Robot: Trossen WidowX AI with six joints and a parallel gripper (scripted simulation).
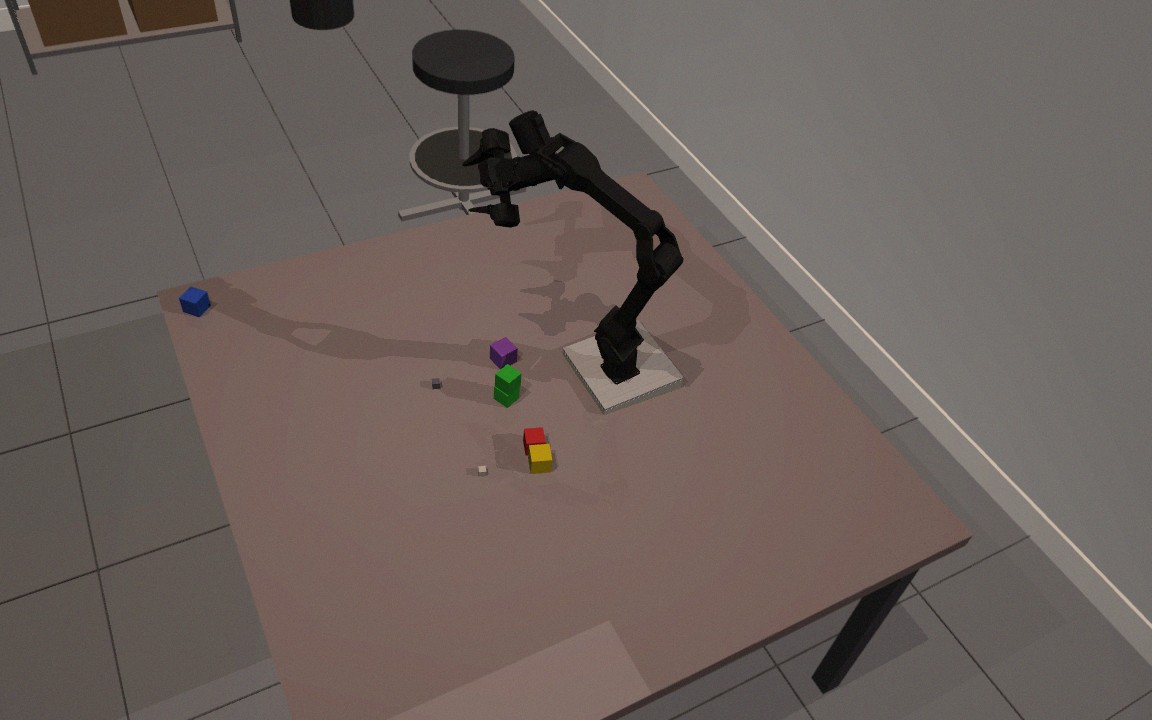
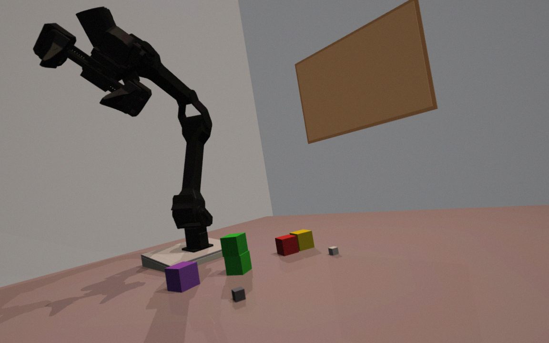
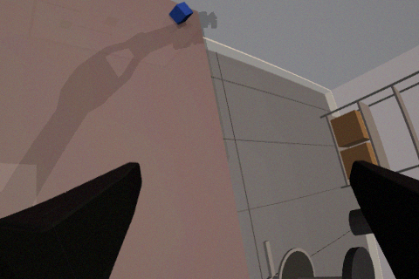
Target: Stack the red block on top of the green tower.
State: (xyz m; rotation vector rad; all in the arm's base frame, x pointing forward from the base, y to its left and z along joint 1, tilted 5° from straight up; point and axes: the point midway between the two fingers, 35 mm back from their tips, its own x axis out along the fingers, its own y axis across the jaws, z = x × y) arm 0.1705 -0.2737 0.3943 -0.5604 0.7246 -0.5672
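The small red cube-shaped block (image 1: 533, 437) sits on the brown desk (image 1: 741, 501), touching a yellow cube (image 1: 541, 457) on the side that faces the desk's near edge in the top view, so only its other faces look free for a grasp. A little further toward the arm's base stands the green tower of two stacked cubes (image 1: 507, 385), its upper cube turned slightly on the lower one, with a purple cube (image 1: 502, 351) just beyond it. Two tiny cubes, one dark grey (image 1: 435, 383) and one pale (image 1: 482, 469), lie nearby, and a blue cube (image 1: 193, 300) rests well apart at the desk's far corner. The black tool (image 1: 489, 183) hangs high over the far edge of the desk, fingers spread wide with nothing between them; its wrist view looks out past the desk's edge toward the blue cube and the floor, not at the red block. The relation that matters: the red block lies well apart from the tool, back on the other side of the green tower, and far below, so the arm would likely have to swing round and come down on the red block without sweeping through the tower.
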